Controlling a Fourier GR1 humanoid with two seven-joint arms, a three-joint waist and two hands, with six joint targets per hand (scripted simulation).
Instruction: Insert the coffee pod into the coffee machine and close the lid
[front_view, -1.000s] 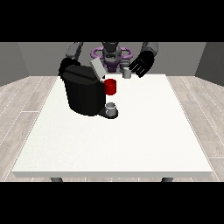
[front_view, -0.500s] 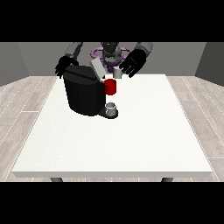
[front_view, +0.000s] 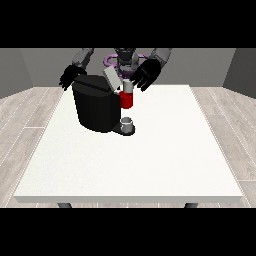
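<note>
The black coffee machine (front_view: 95, 107) stands on the far left part of the white table (front_view: 150, 160). Its grey lid (front_view: 111, 79) is tilted up, and its red brew head (front_view: 127, 100) faces the view's right. A small grey coffee pod (front_view: 127, 87) sits upright just on top of the red head. The hand at the view's right (front_view: 146, 74) reaches down-left, its fingertips at the pod's upper right side. The hand at the view's left (front_view: 70, 77) hangs relaxed by the machine's back left corner, holding nothing.
A small grey cup (front_view: 128, 123) stands on the machine's drip tray under the red head. The table's near edge runs along the bottom of the scene. Wooden floor surrounds the table.
The hand at the view's right has moved left and slightly down, bringing the pod from beside the machine to over the red head. The other hand lowered a little.
</note>
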